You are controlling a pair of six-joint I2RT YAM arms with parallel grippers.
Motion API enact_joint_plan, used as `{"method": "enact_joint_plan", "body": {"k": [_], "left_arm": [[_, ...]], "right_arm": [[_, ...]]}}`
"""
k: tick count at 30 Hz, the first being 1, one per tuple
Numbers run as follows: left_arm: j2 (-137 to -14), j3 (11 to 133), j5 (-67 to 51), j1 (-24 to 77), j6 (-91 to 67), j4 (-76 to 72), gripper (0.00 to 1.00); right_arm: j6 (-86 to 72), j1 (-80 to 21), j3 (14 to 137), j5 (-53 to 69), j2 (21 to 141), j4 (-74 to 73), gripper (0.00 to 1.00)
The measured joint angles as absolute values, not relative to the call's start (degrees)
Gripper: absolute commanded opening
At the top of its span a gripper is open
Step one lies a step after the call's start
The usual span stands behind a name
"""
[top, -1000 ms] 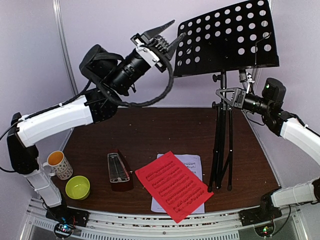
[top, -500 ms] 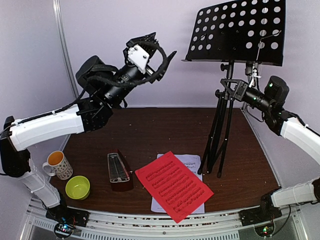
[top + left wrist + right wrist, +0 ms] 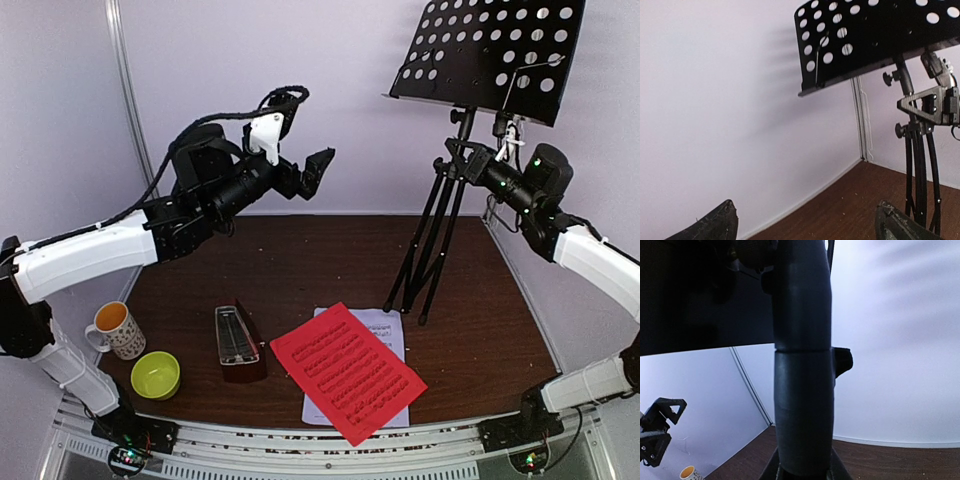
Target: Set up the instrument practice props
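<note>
The black music stand (image 3: 485, 55) leans over the table's back right, its tripod legs (image 3: 425, 255) slanting down to the left. My right gripper (image 3: 463, 160) is shut on its pole just under the perforated desk; in the right wrist view the pole (image 3: 802, 390) fills the space between the jaws of that gripper (image 3: 802, 475). My left gripper (image 3: 312, 172) hangs open in mid-air, left of the stand and apart from it. The left gripper (image 3: 805, 215) holds nothing, and the stand (image 3: 865, 35) shows ahead of it. The red sheet (image 3: 345, 372) lies over the white sheet (image 3: 385, 325) near the front. The metronome (image 3: 238, 343) stands to their left.
A patterned mug (image 3: 115, 328) and a yellow-green bowl (image 3: 155, 375) sit at the front left of the brown table (image 3: 330, 260). White walls close in the back and both sides. The left arm's cable loops above its wrist.
My left gripper has come away from the stand's desk edge, opened wide and drawn back down to the left. The stand has swung up and rightward in my right gripper, tilting more.
</note>
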State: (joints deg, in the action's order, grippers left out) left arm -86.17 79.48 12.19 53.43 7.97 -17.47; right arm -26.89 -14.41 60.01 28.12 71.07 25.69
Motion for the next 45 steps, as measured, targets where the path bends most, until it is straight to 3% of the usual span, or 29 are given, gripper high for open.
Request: {"method": "enact_joint_plan", "body": {"k": [13, 45], "left_arm": [[-98.32, 75.66, 12.62, 54.15, -8.75, -11.92, 0.98], [-112.95, 88.47, 19.66, 61.43, -11.92, -11.6, 0.87]], "right_arm": [[-22.61, -21.3, 60.01, 14.76, 71.72, 25.43, 0.0], [-9.08, -39.29, 57.17, -13.41, 71.64, 26.46, 0.0]]}}
